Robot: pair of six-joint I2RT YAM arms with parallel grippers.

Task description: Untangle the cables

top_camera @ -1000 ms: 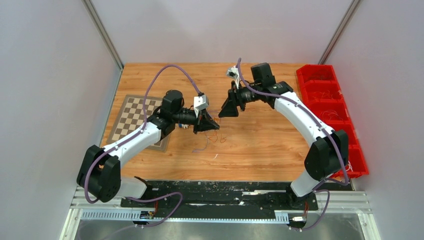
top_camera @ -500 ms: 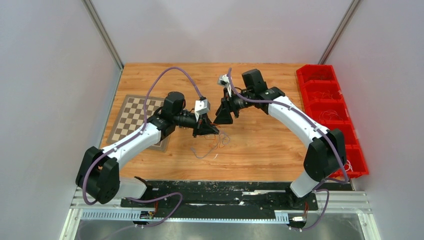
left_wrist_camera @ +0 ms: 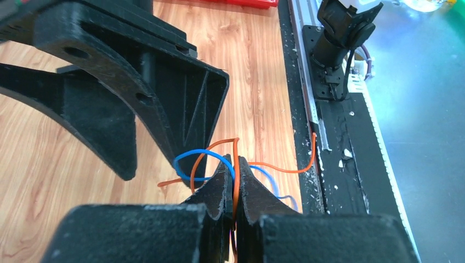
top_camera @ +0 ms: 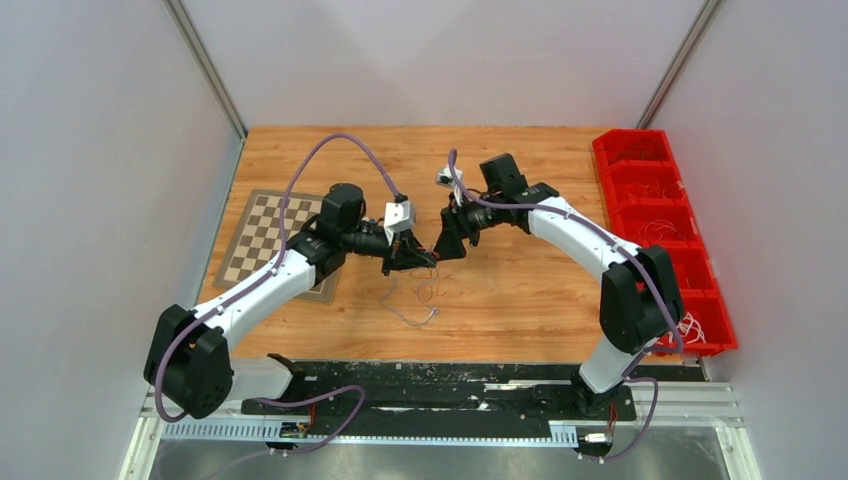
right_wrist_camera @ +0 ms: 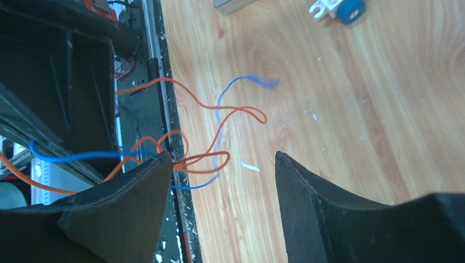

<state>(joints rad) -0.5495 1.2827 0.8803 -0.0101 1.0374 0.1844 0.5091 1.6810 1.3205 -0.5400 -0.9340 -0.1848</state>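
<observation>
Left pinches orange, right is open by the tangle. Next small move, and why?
Probably nudge the right gripper toward the blue strand and close on it: the left gripper is shut on the orange strand, the right's fingers stand apart, holding nothing.

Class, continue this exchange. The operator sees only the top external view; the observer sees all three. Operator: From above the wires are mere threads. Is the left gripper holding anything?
Observer: Yes. In the left wrist view the left gripper is shut on an orange wire running between its fingertips.
Operator: And the other arm?
Observer: The right gripper is open. Its wrist view shows a wide gap, with orange loops beside the tip of one finger, not pinched.
Operator: Any other colour in the tangle?
Observer: A blue wire loops just beyond the left gripper's tips, crossing the orange one.
</observation>
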